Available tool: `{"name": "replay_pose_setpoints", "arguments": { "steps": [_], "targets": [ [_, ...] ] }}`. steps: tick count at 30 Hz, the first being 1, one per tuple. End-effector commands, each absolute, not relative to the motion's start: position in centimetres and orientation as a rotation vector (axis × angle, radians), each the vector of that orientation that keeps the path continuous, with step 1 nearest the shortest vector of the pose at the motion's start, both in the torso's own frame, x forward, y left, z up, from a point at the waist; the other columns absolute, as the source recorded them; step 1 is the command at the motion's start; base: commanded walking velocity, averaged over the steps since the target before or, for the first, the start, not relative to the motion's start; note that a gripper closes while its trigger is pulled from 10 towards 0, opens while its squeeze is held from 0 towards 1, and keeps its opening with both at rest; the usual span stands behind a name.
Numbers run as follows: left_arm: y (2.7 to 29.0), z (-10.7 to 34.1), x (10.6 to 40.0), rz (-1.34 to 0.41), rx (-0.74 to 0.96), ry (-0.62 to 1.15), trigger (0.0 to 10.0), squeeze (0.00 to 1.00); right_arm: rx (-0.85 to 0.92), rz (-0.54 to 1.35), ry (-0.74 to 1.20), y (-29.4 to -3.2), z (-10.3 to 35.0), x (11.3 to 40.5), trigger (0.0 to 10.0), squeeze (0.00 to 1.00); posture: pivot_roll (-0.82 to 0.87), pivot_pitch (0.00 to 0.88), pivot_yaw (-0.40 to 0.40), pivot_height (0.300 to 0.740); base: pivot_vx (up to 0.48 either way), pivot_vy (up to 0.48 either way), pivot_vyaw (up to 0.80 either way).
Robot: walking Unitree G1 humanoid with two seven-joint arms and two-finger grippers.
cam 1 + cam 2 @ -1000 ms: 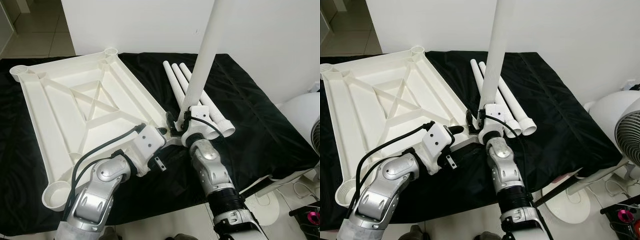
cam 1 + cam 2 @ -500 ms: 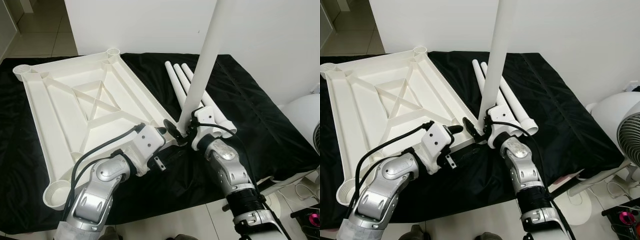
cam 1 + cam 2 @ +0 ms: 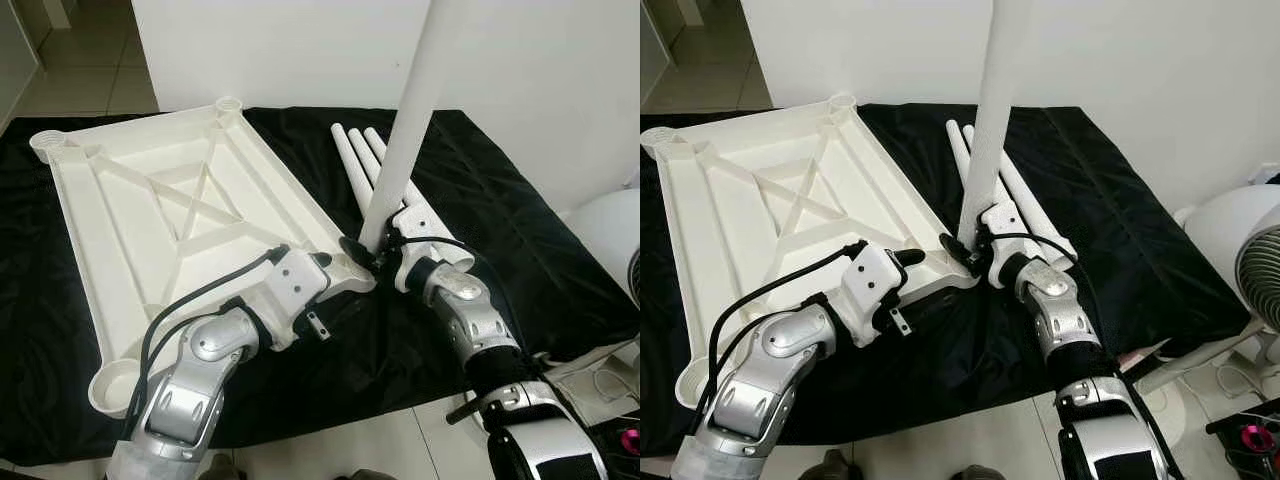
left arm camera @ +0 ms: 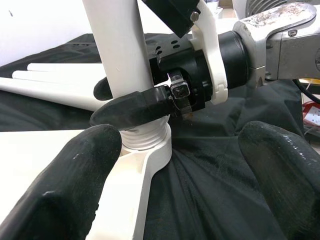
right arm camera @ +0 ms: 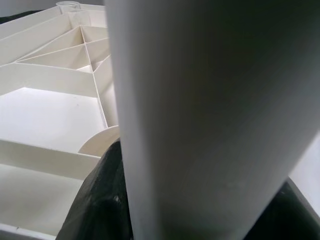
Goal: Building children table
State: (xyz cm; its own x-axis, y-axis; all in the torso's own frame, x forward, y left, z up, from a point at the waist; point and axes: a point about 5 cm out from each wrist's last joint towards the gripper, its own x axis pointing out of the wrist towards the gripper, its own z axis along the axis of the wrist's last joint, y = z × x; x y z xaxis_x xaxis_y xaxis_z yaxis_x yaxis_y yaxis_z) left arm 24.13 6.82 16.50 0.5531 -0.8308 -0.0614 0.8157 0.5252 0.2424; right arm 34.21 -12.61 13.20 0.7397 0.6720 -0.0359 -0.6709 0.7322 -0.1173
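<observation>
The white tabletop (image 3: pixel 130 230) lies upside down on a black cloth. A white table leg (image 3: pixel 405 130) stands upright in the corner socket (image 4: pixel 145 145) at its near right. My right gripper (image 3: pixel 372 255) is shut on the leg just above the socket, and one of its black fingers (image 4: pixel 132 111) wraps the leg's base. My left gripper (image 3: pixel 335 283) is open at the same corner, its fingers (image 4: pixel 75 175) standing either side of the socket's arm. Three spare legs (image 3: pixel 375 165) lie side by side on the cloth behind the upright one.
A white wall rises close behind the black-covered surface (image 3: pixel 500 200). A white fan (image 3: pixel 1245 270) stands on the floor to the right, with cables and a pink object beside it. The surface's front edge runs just before my arms.
My right forearm has swung round from the near side of the leg to its right, still shut on it. The leg stays upright in the socket. My left arm has held still.
</observation>
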Motion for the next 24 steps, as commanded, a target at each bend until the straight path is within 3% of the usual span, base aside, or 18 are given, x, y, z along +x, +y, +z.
{"name": "replay_pose_setpoints", "arguments": {
  "steps": [1,8,9,17,24],
  "targets": [
    [7.0,16.5,24.6,-0.911,0.261,-0.068,10.0,0.00,-0.145,0.752,0.033,-12.9,12.4,34.2,0.0,0.00,0.01,0.000,-0.038,0.740,0.000,0.000,0.00],
    [7.1,16.5,24.6,-0.910,0.260,-0.067,10.0,0.00,-0.121,0.755,0.043,-12.9,12.1,34.1,0.0,0.00,0.01,0.000,-0.032,0.740,0.000,0.000,0.00],
    [7.1,16.6,24.5,-0.911,0.258,-0.067,10.0,0.00,-0.110,0.738,0.047,-12.7,11.9,34.0,10.0,0.00,0.01,0.000,-0.034,0.740,0.000,0.000,0.00],
    [6.9,16.5,24.5,-0.913,0.248,-0.064,10.0,0.00,-0.020,0.600,0.042,-10.8,11.6,33.2,10.0,0.00,0.00,0.000,-0.036,0.740,0.000,0.000,0.00],
    [6.8,16.4,24.5,-0.916,0.242,-0.061,10.0,0.00,0.101,0.293,0.055,-9.5,12.1,33.3,10.0,0.00,-0.01,0.002,-0.036,0.740,0.000,0.000,0.00]
  ]
}}
